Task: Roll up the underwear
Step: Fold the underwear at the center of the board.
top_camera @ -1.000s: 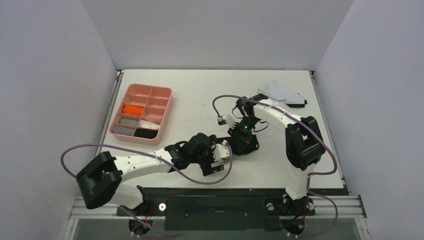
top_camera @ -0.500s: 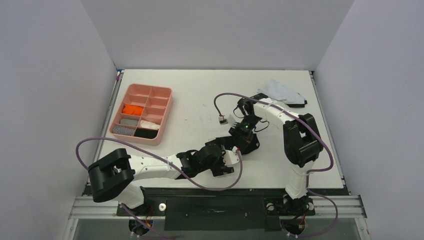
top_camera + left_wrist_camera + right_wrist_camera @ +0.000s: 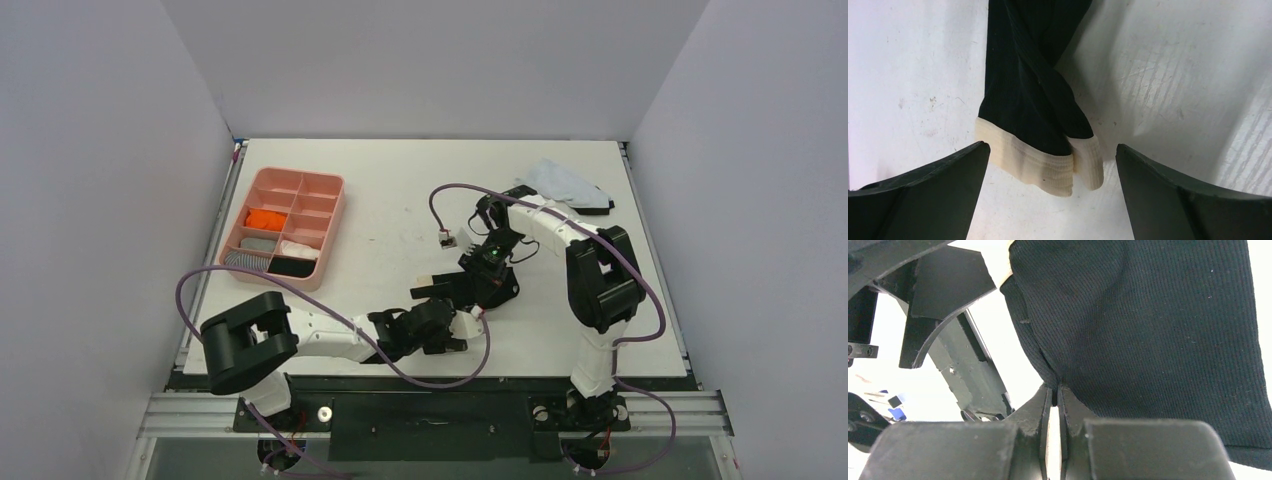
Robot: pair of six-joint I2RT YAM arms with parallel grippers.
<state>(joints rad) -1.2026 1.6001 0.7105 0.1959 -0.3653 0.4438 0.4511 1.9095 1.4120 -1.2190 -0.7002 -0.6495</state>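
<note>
Right fingers [image 3: 1075, 407] are seen pressed together, clamped on a pinched fold of the black ribbed cloth underwear with a beige waistband [image 3: 1148, 325]. Only a hairline slit is left between them. The cloth fills most of the right wrist view and is cut off at the top and right edges. A sliver of beige is noted at its upper left corner. Dark angular robot parts [image 3: 943, 300] are seen to the left of it, partly out of frame and not told apart.

Left fingers [image 3: 923, 195] are held wide apart. Only their tips are in frame; the rest is cut off at the bottom edge. The waistband end of the black underwear is seen between and just beyond them, twisted into two overlapping lobes, with the black part running up out of frame. Whether that end rests on the white table [image 3: 1173, 75] or hangs just above it cannot be told.

In the top view the black underwear is placed at the near middle of the table. It is almost wholly hidden under the right wrist, and only a beige tip and a dark strip are made out. The left fingers are seen just on its near side.

A divided pink plastic tray [image 3: 335, 225] is noted at the left of the table, well apart. Bright orange cloth underwear [image 3: 266, 217] is seen in its left column, second compartment from the far end; stripes are too small to make out. A pale blue-grey cloth [image 3: 560, 180] is noted at the far right corner.
</note>
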